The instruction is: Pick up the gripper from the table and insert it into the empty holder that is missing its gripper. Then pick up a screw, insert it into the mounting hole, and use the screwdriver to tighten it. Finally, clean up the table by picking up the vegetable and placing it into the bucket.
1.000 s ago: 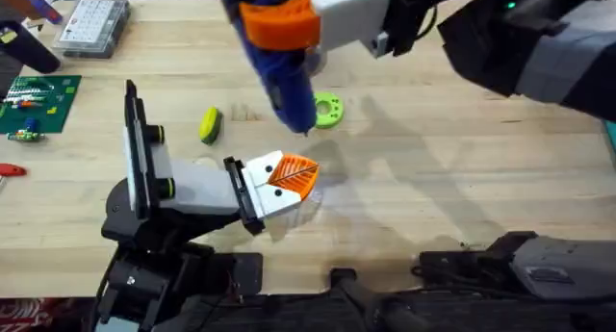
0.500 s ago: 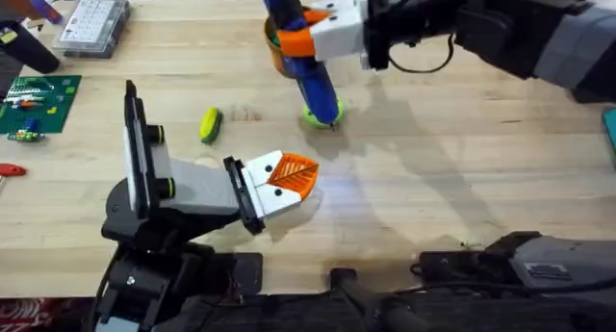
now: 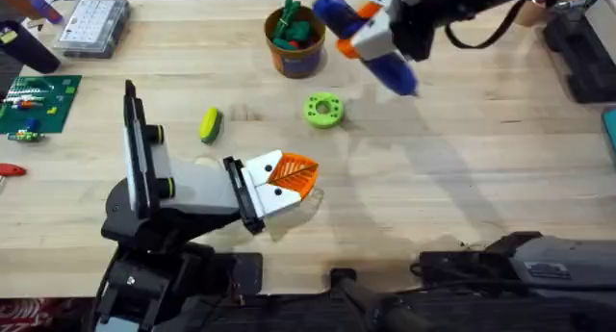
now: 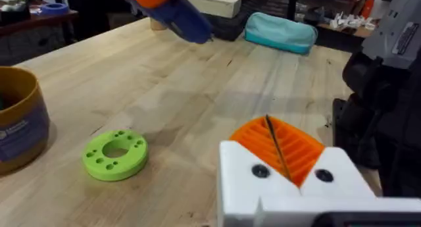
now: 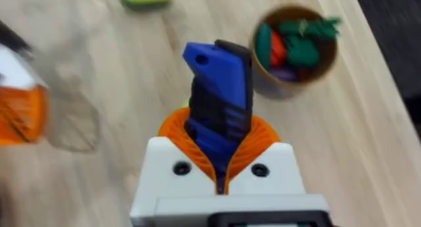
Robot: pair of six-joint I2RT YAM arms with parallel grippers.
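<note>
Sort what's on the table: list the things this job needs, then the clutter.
Job:
screwdriver, clamped in the right pincer
vegetable
bucket

Lying about:
green disc
circuit board
clear parts box
teal pouch

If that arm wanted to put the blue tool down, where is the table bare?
The table is bare right of the green disc and below the screwdriver in the right gripper. It is crowded between the bucket, the vegetable and the left gripper.
</note>
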